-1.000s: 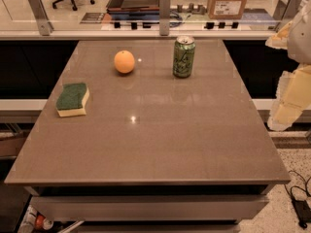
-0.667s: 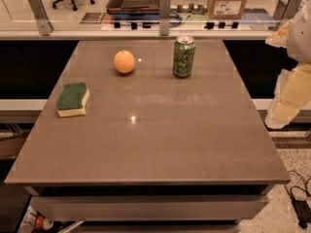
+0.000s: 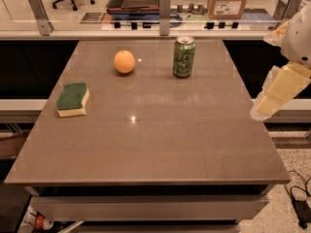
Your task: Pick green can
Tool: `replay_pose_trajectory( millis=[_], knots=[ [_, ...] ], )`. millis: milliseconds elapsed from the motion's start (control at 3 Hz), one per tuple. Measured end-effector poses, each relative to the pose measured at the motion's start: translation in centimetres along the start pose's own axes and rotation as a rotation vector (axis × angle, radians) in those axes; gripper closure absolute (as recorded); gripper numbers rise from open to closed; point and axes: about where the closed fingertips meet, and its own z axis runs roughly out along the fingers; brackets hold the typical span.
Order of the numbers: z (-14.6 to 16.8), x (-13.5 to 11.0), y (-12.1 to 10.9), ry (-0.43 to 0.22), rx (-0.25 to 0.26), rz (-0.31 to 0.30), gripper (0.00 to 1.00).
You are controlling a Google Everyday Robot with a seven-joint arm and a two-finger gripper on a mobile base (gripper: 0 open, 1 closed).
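The green can [image 3: 184,57] stands upright on the far right part of the brown table [image 3: 155,144]. It is slim and light green, with dark markings and a silver top rim. My gripper [image 3: 262,109] is at the end of the cream and white arm at the right edge of the view. It hangs beside the table's right edge, well to the right of the can and nearer to me, and touches nothing.
An orange [image 3: 124,61] sits left of the can. A yellow sponge with a green top [image 3: 72,99] lies near the table's left edge. A glass rail with metal posts [image 3: 164,6] runs behind the table. Cables [image 3: 299,198] lie on the floor at right.
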Motion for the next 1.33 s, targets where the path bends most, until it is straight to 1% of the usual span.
replay_pose_trajectory(
  millis=[333,667,1000,1333],
  knots=[
    [1.6,-0.9,-0.9,-0.061,0.035,0.064,0.00],
    [3.8,-1.8,-1.6,-0.155,0.070,0.129,0.00],
    [6.5,-2.8,-2.1,-0.288,0.102,0.185,0.00],
    [8.4,-3.7,-3.5,-0.429,0.157,0.231,0.00]
  ],
)
